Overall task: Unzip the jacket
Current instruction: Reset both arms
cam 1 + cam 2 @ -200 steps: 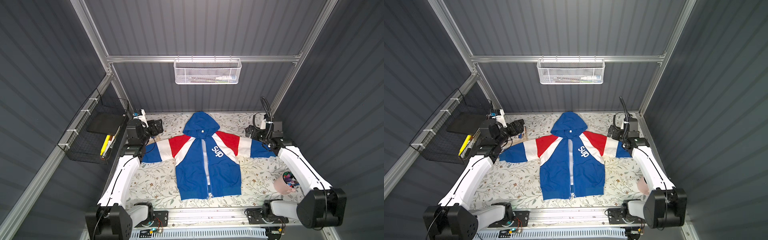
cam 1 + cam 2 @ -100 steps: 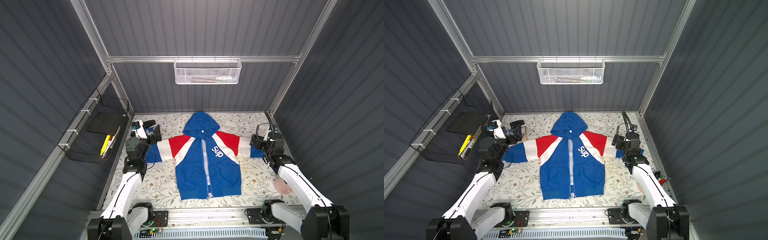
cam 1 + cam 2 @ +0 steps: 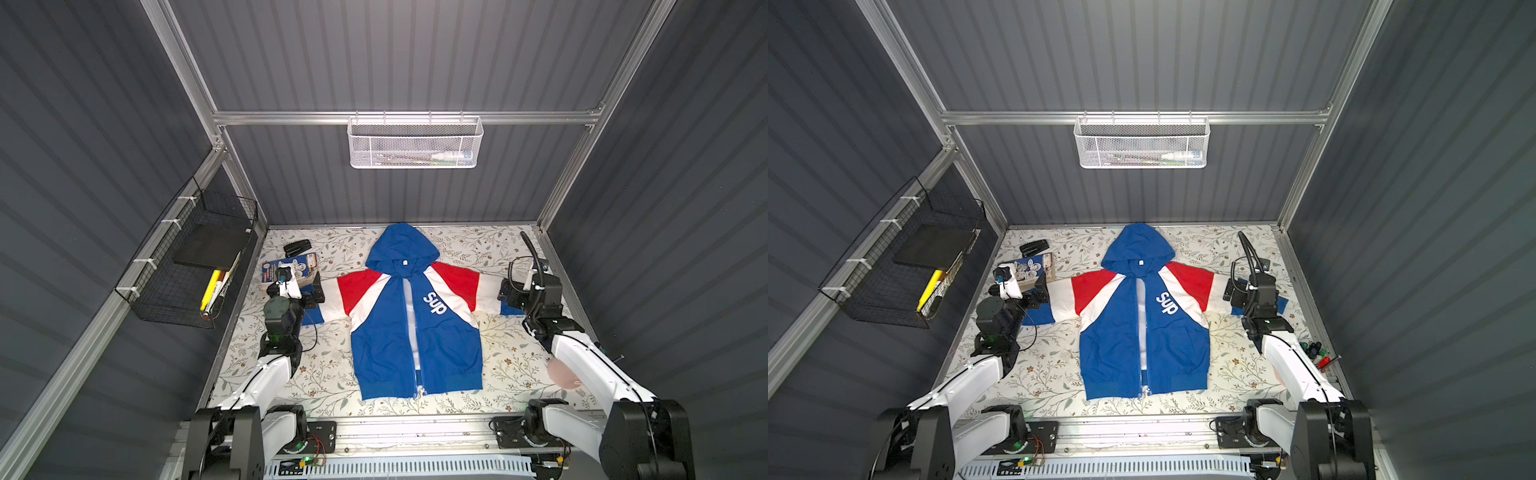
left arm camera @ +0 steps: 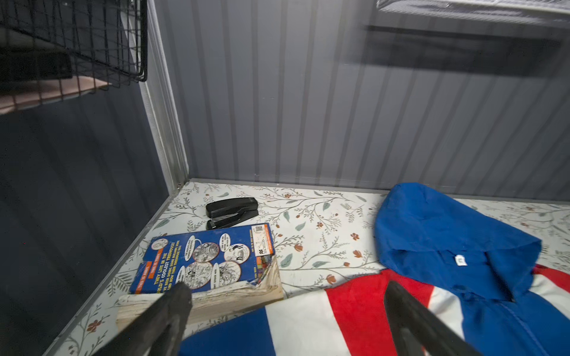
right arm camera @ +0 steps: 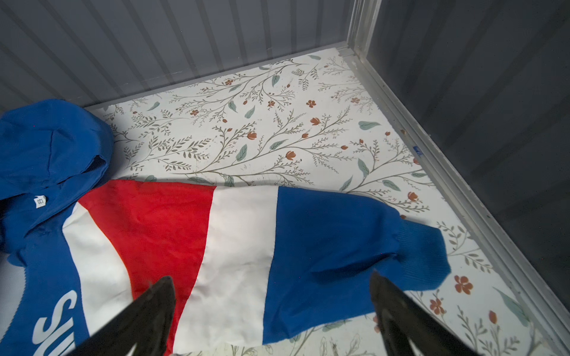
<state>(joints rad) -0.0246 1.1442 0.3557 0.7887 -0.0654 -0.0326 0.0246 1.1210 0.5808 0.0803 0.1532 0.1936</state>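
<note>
White arms [image 3: 266, 376] — black joints [image 3: 282, 320], cables [image 3: 530, 249] apparently black too.

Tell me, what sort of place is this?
Probably a robot test booth: grey ribbed walls enclose a floral table, with a left arm and right arm mounted at its front and a jacket spread between them.

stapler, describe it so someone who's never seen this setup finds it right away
Start at the blue jacket spread on the floral table, then look to the back corner on the robot's left. Beyond the blue-covered book lies the stapler: plain black, low and closest to the back wall.
</note>
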